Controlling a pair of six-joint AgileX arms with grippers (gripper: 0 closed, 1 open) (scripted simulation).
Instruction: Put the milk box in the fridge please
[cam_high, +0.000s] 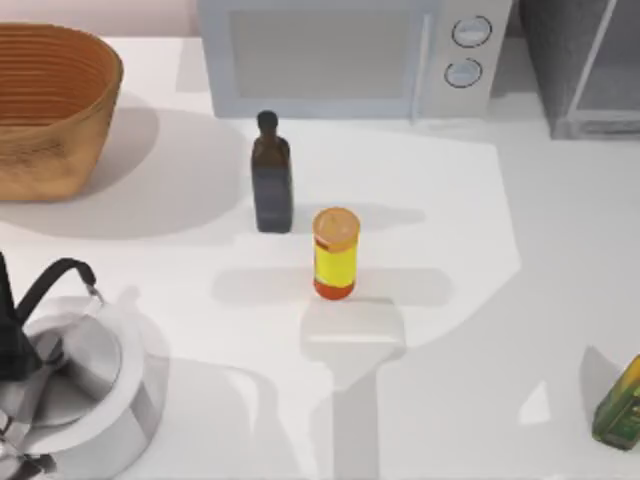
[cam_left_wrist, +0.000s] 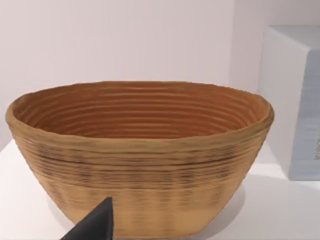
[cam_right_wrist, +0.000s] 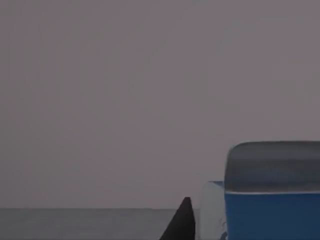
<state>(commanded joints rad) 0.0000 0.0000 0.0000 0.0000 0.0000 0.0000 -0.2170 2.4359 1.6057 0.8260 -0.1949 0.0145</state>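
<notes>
The milk box (cam_right_wrist: 272, 212) shows its blue upper part and shaded top close up in the right wrist view. My right gripper (cam_right_wrist: 183, 222) sits right beside it, with a plain grey wall and a darker grey floor behind. Whether the box is held I cannot tell. The fridge (cam_high: 585, 60), a dark grey cabinet with a paler panel, stands at the table's back right corner. My left arm (cam_high: 15, 340) is parked at the front left. Its gripper (cam_left_wrist: 95, 225) faces the basket.
A woven basket (cam_high: 45, 110) stands at the back left and a light grey microwave (cam_high: 340, 55) at the back middle. A dark bottle (cam_high: 271, 175) and a yellow jar (cam_high: 335, 255) stand mid-table. My left arm (cam_high: 80, 385) sits front left, a green-yellow carton (cam_high: 620, 405) front right.
</notes>
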